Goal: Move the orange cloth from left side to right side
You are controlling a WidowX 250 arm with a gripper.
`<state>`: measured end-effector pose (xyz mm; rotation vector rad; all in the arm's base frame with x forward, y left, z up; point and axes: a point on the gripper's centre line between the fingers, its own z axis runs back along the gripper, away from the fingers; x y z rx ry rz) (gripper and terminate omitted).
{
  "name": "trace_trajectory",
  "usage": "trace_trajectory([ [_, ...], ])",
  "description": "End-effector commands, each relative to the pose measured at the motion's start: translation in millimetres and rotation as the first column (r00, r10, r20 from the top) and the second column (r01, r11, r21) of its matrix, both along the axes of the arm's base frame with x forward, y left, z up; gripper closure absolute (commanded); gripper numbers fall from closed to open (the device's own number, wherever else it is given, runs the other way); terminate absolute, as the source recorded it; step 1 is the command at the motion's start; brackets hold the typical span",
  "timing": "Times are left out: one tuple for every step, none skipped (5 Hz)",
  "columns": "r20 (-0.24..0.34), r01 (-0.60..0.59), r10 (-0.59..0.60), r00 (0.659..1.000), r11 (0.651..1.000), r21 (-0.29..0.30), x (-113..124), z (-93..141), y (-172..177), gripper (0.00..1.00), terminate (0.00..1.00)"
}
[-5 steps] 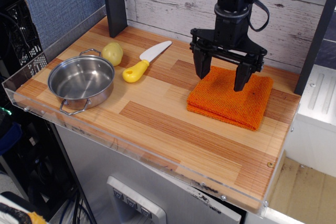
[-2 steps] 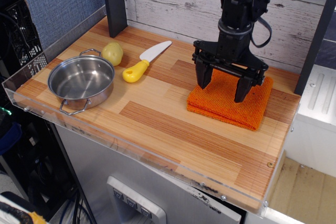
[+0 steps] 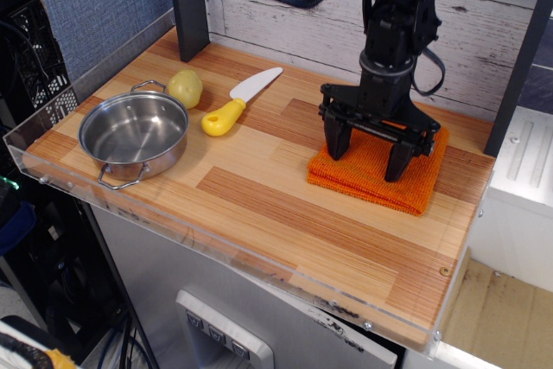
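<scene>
The wooden table (image 3: 259,205) filled the view, its clear plastic lip running along the front and left edges, and all the action sat toward the right edge. The black arm came straight down from the top of the view, and the gripper (image 3: 366,155) stood with its jaws spread wide, one fingertip on each side of the middle of the orange cloth (image 3: 380,177), both tips at or just on the fabric; contact was too close to call. That wide vertical stance suited a pinch from above on a flat, soft thing. The cloth lay folded and flat near the back right corner, so by the look of it, it was already on the side the task named. Over by the left edge sat the steel pan (image 3: 134,134), empty, well apart from the arm's work. Behind it, toward the back left corner, the yellow-handled knife (image 3: 241,101) lay at a slant, and the small potato (image 3: 185,88) sat just beside the pan's rear handle, out of the way.
</scene>
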<state>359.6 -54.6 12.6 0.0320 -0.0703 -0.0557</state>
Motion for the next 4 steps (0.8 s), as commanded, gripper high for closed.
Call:
trace_trajectory([
  [-0.049,-0.011,0.011,0.999,1.000,0.002,-12.5,-16.0,12.4,0.00,0.00],
  [-0.066,-0.020,0.019,0.998,1.000,-0.006,-17.7,-18.4,18.0,0.00,0.00],
  [-0.077,-0.025,0.024,0.997,1.000,-0.010,-28.6,-16.7,19.2,0.00,0.00],
  [-0.114,-0.023,0.020,0.993,0.999,-0.025,-48.5,-18.4,16.6,0.00,0.00],
])
